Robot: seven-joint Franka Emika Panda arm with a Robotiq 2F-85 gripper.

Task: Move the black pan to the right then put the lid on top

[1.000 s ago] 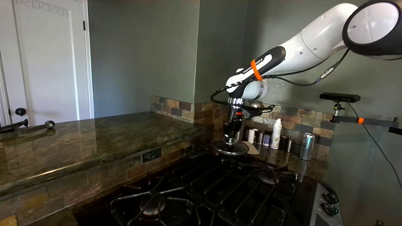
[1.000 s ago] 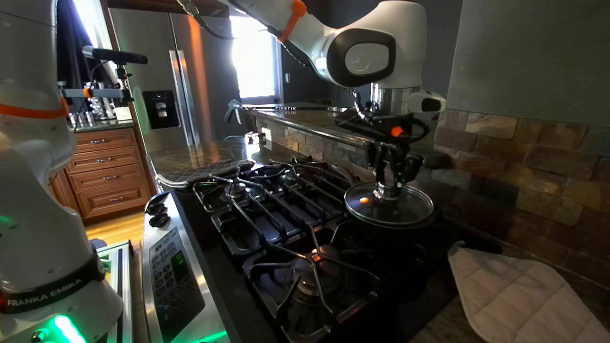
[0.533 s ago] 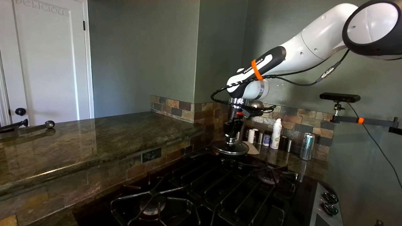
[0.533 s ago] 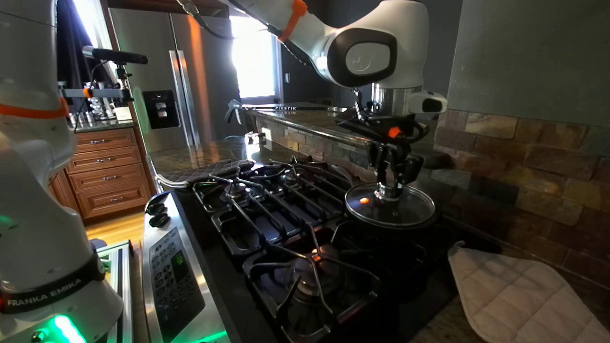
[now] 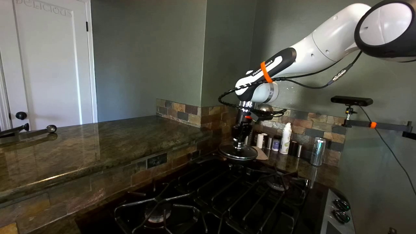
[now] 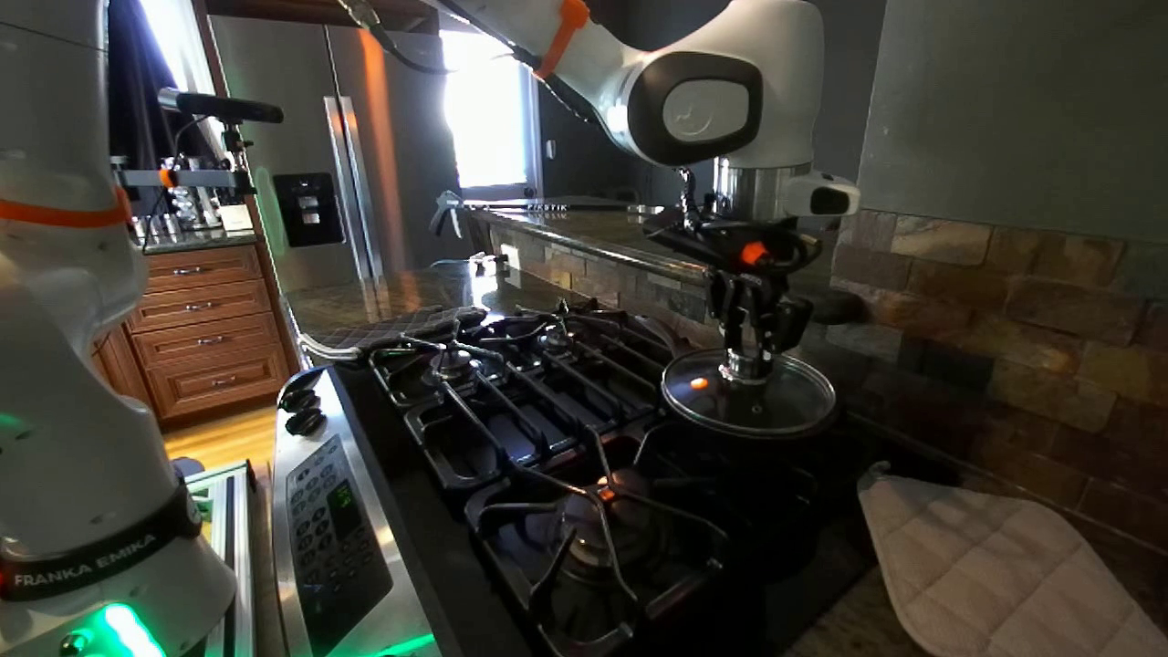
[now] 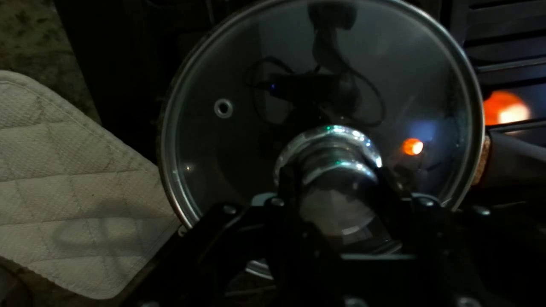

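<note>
The glass lid (image 5: 249,153) with its shiny metal rim lies level at the back of the stove; it also shows in an exterior view (image 6: 789,397) and in the wrist view (image 7: 251,157). My gripper (image 6: 745,354) points straight down over its centre, with a finger on each side of the knob (image 7: 337,209), shut on it. The black pan is almost wholly hidden below the lid. Its dark handle (image 7: 518,157) sticks out past the lid rim, also seen in an exterior view (image 5: 208,158). I cannot tell whether the lid sits fully on the pan's rim.
Black stove grates (image 6: 547,420) stand beside the pan. A pale quilted mitt (image 6: 1004,557) lies on the counter near the lid. Bottles and a spray can (image 5: 286,139) stand behind, with a metal cylinder (image 5: 318,151). A tiled wall (image 6: 985,319) is close behind the lid.
My gripper and the lid shift very slightly, a few pixels to the right in both exterior views. The gripper stays on the knob throughout.
</note>
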